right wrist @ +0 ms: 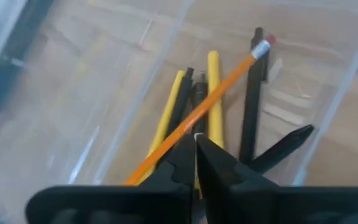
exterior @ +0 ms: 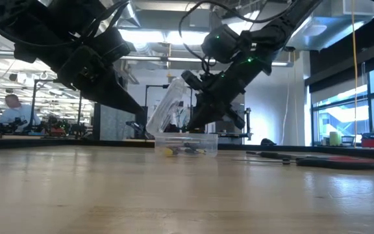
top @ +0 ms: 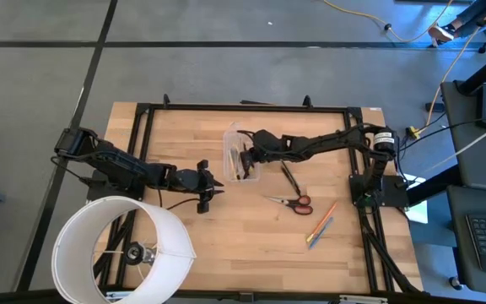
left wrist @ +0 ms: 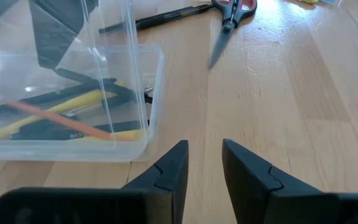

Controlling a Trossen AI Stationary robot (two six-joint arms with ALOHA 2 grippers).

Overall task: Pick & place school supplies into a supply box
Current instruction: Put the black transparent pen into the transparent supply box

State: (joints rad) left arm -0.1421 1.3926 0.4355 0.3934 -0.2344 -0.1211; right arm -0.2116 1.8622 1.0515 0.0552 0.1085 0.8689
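The clear supply box (top: 241,154) stands mid-table with its lid (exterior: 166,107) tipped up. An orange pencil (right wrist: 229,78), yellow pens (right wrist: 213,93) and black pens (right wrist: 252,99) lie on its floor. My right gripper (right wrist: 194,152) is shut, held above the box's rim, over these pens. My left gripper (left wrist: 204,162) is open with nothing between its fingers, on the near-left side of the box (left wrist: 73,93). Red-handled scissors (top: 292,201), a black pen (top: 289,177) and an orange pencil beside a blue pen (top: 321,224) lie flat on the table to the right. My right gripper's shut fingertips slant down above the box from the table's right, right over the middle of the orange pencil (right wrist: 211,99). They are too high to touch the pencil.
A large white round cylinder (top: 121,249) stands at the near left corner, close to my left arm. A black frame (top: 243,108) runs round the table's edges. Bare wood lies between the box and the near edge.
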